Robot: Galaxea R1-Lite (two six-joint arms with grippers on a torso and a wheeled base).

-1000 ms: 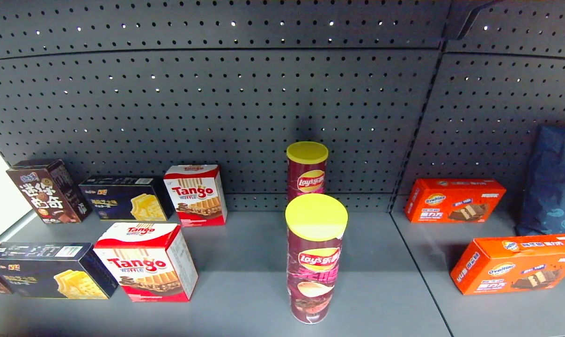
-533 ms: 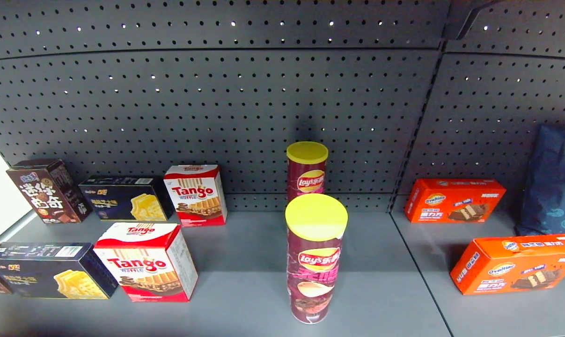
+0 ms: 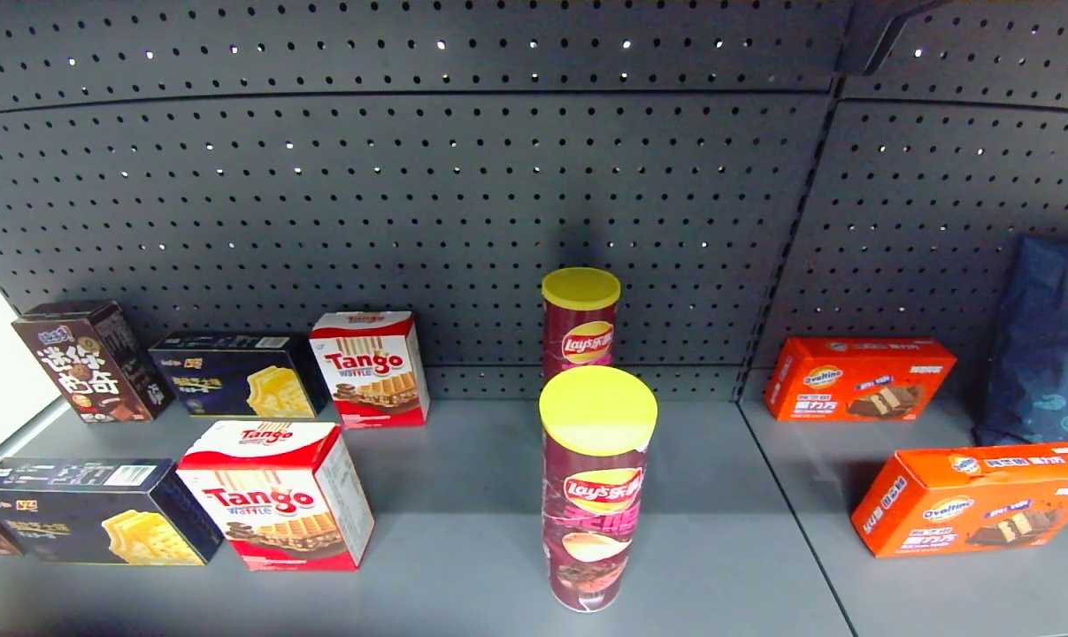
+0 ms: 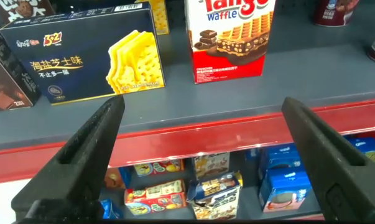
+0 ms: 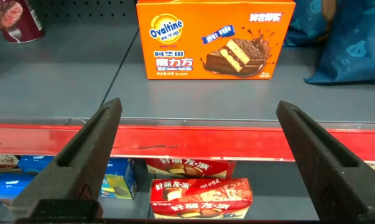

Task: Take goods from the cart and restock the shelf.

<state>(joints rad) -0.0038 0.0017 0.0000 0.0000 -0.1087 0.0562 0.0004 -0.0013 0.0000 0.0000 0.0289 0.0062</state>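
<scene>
1. The pegboard back panel (image 3: 410, 221) fills the upper half of the head view.
2. The grey shelf (image 3: 463, 478) spans the lower half of the head view. Its red edge strip (image 4: 193, 140) runs across between the fingers of each gripper.
3. A blue bag (image 3: 1047, 345) stands at the right edge.
4. The front orange box (image 3: 976, 500) lies at the lower right, and the rear orange box (image 3: 856, 376) lies behind it against the panel.
5. The front cracker box (image 3: 91, 511) lies at the lower left, with the front wafer box (image 3: 277, 495) just beside it. The rear cracker box (image 3: 233, 374) and the rear wafer box (image 3: 370, 367) stand behind them.
6. The front chip can (image 3: 595, 495) stands upright at lower centre, with the rear chip can (image 3: 580, 323) directly behind it.
7. The left gripper (image 4: 203, 102) has its fingers spread wide and holds nothing. The front wafer box lies beyond the gap, apart from both fingers.
8. The right gripper (image 5: 199, 104) also has its fingers spread wide and holds nothing. The front orange box lies beyond its gap, untouched.
</scene>
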